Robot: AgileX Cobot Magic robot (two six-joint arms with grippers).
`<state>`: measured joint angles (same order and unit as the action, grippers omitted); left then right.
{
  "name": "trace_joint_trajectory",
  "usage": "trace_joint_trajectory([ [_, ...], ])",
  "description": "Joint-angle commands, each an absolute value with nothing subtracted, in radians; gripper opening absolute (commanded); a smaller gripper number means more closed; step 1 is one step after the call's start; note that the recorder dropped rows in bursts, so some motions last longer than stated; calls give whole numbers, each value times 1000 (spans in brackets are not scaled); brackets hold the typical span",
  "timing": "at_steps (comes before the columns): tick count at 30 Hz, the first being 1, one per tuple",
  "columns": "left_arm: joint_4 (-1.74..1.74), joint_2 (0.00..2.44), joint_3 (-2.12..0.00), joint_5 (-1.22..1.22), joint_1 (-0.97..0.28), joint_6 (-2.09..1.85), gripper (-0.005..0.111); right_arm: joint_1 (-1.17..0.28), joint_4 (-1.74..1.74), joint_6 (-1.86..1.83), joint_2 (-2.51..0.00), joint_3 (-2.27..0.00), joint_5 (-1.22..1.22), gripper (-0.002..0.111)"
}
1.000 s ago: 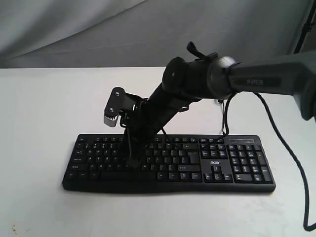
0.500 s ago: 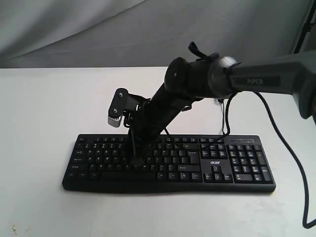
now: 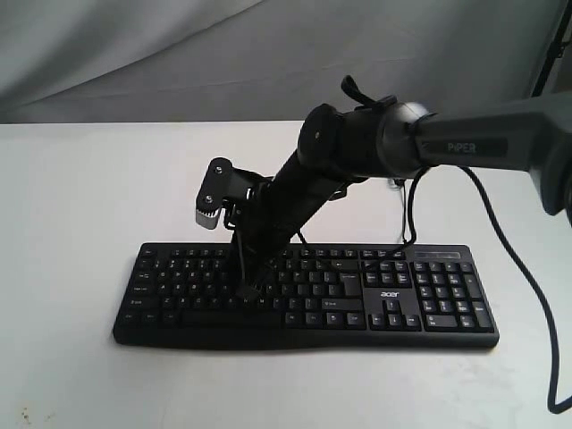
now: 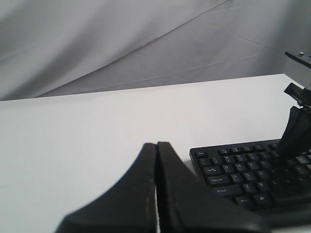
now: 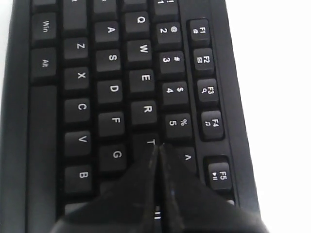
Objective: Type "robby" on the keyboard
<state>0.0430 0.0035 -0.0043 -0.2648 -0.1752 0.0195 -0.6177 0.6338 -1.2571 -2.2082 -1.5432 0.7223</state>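
While the right arm (image 3: 357, 143) extended in from the right side of the exterior view, past the middle, the keyboard (image 3: 322, 304) lay flat on the white table (image 3: 80, 197). Its long edge faced the camera and its number pad was at the right end.

Right gripper (image 3: 248, 290): angled steeply down onto the left half of the letter block. Jaws were pressed together with no gap and nothing held between them. In the right wrist view the joined tip (image 5: 158, 148) sat at the edge of the T key (image 5: 146, 141), on the side toward the number row, with R, F and G close by. Contact with the key could not be confirmed, because the tip hid the spot beneath it.

Left gripper (image 4: 156, 144): seen only in its own wrist view. Fingers were closed flat against each other and empty. It was above bare table, apart from the keyboard's Esc and Caps Lock end (image 4: 233, 172). The right gripper's dark finger (image 4: 294, 136) was visible beyond, down among the keys.

A thin black cable (image 3: 523, 277) hung from the right arm and trailed over the table past the number pad end. Grey cloth (image 3: 179, 54) hung behind the table.
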Motion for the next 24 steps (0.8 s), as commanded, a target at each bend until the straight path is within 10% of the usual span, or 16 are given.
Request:
trace_joint_trajectory([
  [1, 48, 0, 0, -259, -181, 22, 0, -613, 631, -1256, -2206, -1550, 719, 0],
  [24, 48, 0, 0, -259, -181, 22, 0, -617, 631, -1251, -2177, -1550, 725, 0],
])
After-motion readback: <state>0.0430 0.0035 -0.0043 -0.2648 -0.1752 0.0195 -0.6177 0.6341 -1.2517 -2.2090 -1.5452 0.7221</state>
